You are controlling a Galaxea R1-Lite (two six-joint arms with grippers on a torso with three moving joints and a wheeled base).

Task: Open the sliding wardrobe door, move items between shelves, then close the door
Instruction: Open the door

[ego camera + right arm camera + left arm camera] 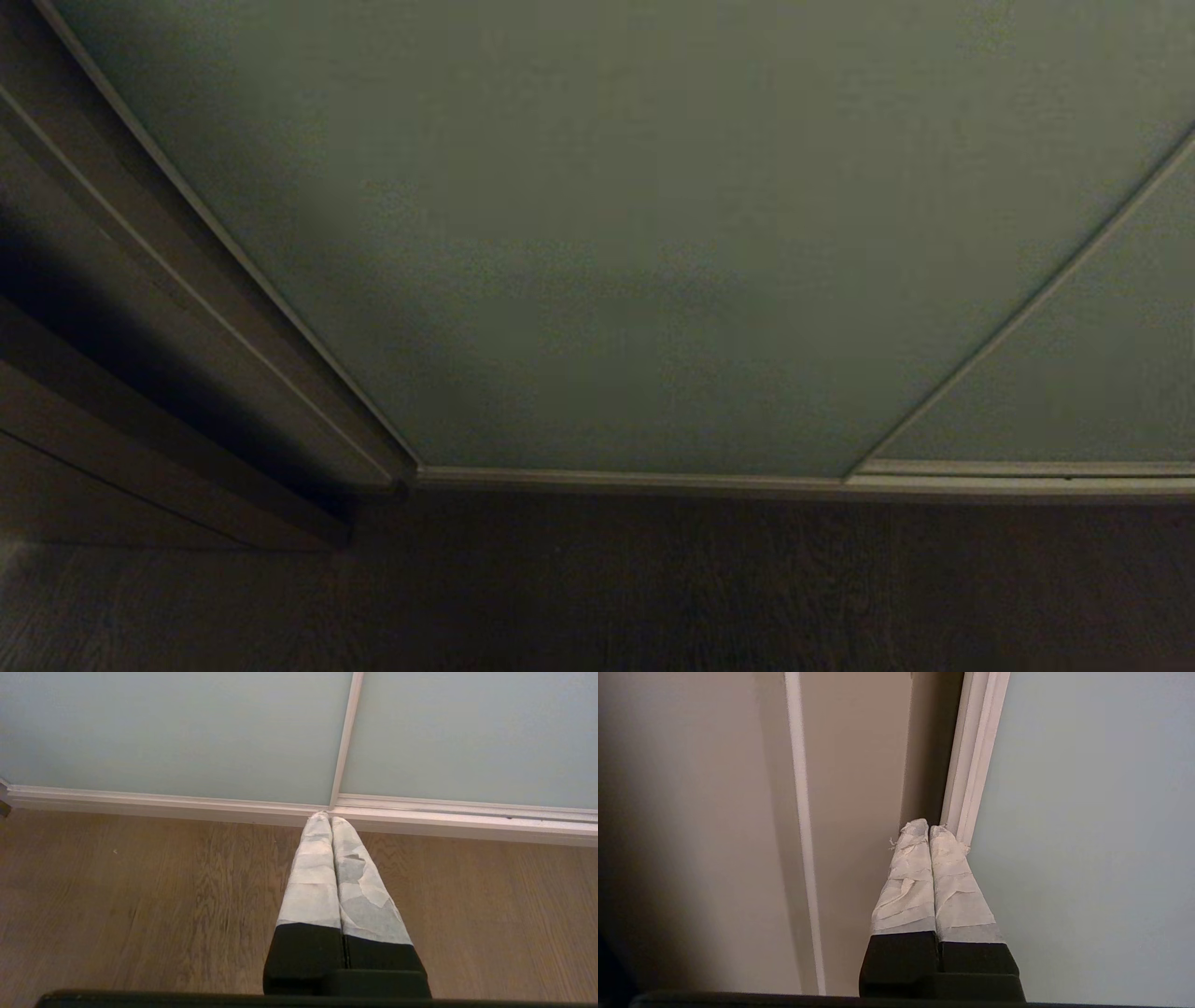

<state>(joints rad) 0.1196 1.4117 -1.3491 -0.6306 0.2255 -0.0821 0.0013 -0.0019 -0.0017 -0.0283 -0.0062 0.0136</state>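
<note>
Jaws of both grippers are pressing together on nothing. Nearest, the right gripper is hanging over the wooden floor; beyond, the left gripper is pointing at the sliding wardrobe door's framed edge beside the brown frame.

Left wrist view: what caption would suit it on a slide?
Shut left gripper points at the pale metal frame edging the closed sliding wardrobe door.
</note>
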